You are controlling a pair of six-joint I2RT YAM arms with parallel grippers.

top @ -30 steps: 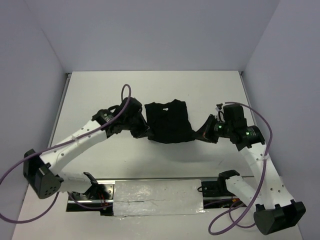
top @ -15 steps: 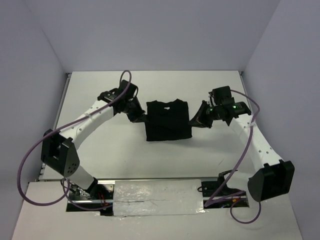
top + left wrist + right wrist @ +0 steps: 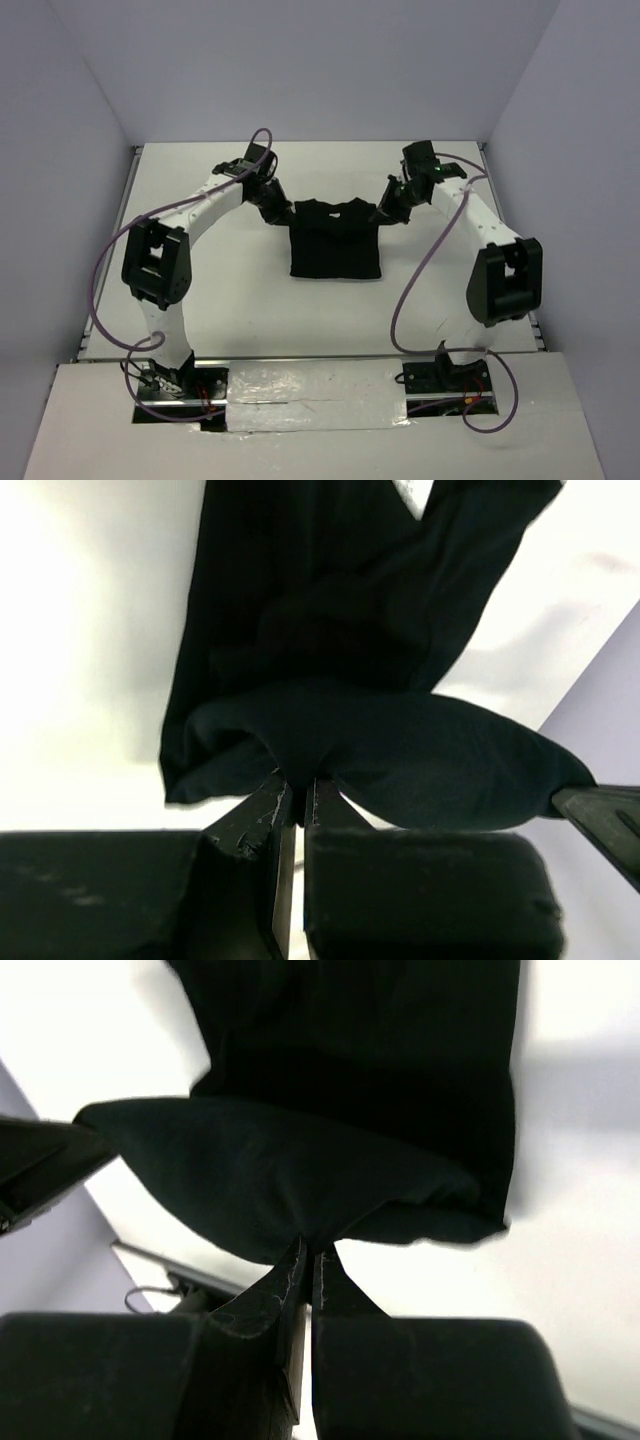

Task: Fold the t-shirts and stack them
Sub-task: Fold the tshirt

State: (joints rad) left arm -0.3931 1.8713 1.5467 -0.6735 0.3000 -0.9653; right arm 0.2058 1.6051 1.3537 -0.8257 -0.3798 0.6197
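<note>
The t-shirt (image 3: 335, 245) is plain black soft cloth, folded into a near-square shape. It lies about midway across the white table (image 3: 200, 300), with its near edge straight and flat on the surface. Its far edge, where the neckline notch shows, lies unheld on the table, and the lifted hem is stretched and carried toward it: the left gripper (image 3: 288, 213) pinches the hem's left corner and the right gripper (image 3: 381, 213) the right one. In both wrist views the cloth (image 3: 340, 630) (image 3: 350, 1110) bulges in a smooth fold just past the pinch.
</note>
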